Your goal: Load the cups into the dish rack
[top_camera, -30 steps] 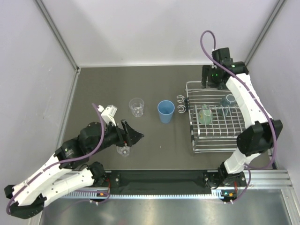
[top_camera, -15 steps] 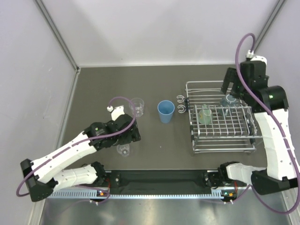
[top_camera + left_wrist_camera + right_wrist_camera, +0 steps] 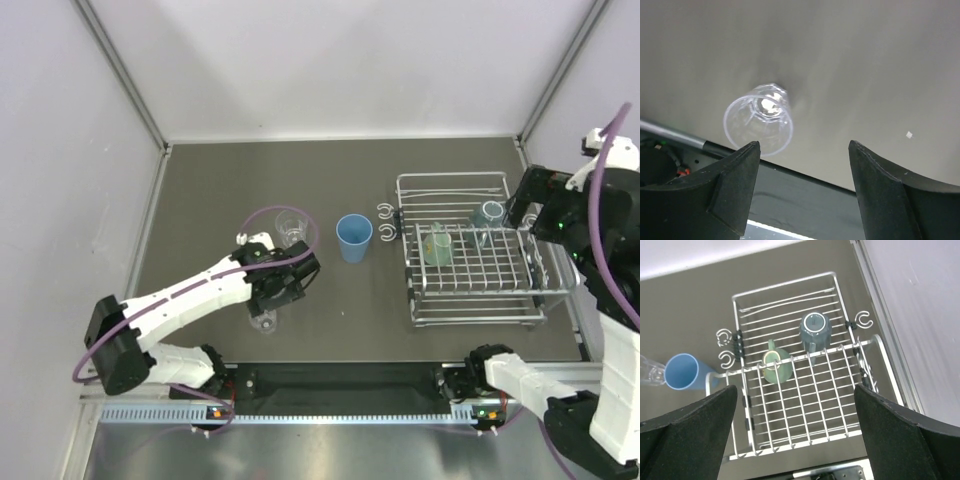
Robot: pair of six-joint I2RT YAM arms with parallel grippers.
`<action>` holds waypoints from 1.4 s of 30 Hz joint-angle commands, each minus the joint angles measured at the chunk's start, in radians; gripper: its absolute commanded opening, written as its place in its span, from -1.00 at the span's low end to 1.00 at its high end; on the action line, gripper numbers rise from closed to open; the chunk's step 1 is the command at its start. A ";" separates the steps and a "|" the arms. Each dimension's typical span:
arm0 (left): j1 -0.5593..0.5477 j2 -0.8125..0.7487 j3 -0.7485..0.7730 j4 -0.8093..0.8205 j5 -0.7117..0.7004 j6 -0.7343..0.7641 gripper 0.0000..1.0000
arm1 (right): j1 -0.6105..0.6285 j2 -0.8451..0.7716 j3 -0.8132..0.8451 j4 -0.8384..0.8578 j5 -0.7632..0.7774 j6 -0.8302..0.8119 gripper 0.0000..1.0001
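Three pale walls box in the dark matte table in the overhead view. Aluminium posts stand at the corners and a black rail runs along the near edge. The dish rack stands on the right half of the surface. It holds a teal-green mug and, to its right, a grey-blue cup. A blue tumbler stands on the bare table just left of the rack's curled hooks. A clear tumbler is further left, and a smaller clear tumbler sits near the front edge, beside the wrist of the left arm.

In the left wrist view, the left gripper has its fingers spread wide, gripping nothing. The smaller clear tumbler rests on the grey surface beyond them, close to the table's edge.

In the right wrist view, the right gripper hangs released and empty, high over the rack. The blue tumbler is outside the rack, on open table.
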 commanded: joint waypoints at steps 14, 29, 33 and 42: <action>0.012 0.158 -0.007 -0.072 -0.025 -0.125 0.11 | 0.001 -0.060 -0.091 -0.073 -0.135 0.034 0.99; 0.044 0.196 -0.056 -0.021 -0.026 -0.108 -0.44 | 0.002 -0.100 -0.112 -0.001 -0.305 0.068 0.99; 0.050 0.196 -0.061 -0.014 -0.014 -0.099 -0.99 | 0.002 -0.107 -0.112 0.003 -0.307 0.073 0.99; 0.055 0.091 0.022 -0.029 -0.003 -0.045 -1.00 | 0.002 -0.133 -0.158 0.065 -0.408 0.093 0.99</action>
